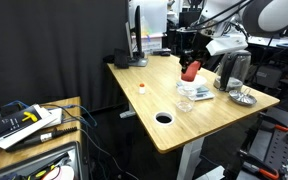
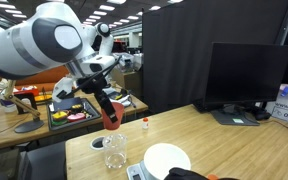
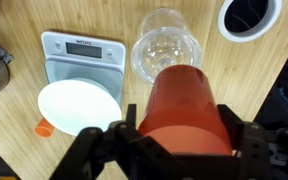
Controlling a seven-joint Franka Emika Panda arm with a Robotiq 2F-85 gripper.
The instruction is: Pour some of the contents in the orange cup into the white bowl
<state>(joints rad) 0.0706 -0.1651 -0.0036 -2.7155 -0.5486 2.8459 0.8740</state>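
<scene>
My gripper [image 3: 182, 128] is shut on the orange cup [image 3: 184, 105], with a finger on either side of it. In both exterior views the cup [image 2: 109, 114] hangs in the air above the table, held by the gripper [image 1: 191, 64]. The white bowl [image 3: 79, 106] sits on a grey scale [image 3: 82, 55], down and to the left of the cup in the wrist view. It also shows in both exterior views, white bowl [image 2: 167, 158] and white bowl [image 1: 198, 94]. I cannot see what is inside the cup.
A clear glass container [image 3: 167, 52] stands just beyond the cup, beside the scale. A tiny orange-and-white object [image 3: 44, 127] lies by the bowl. The table has a round cable hole [image 1: 164, 117]. A shiny metal dish [image 1: 243, 98] and a monitor [image 2: 249, 80] stand farther off.
</scene>
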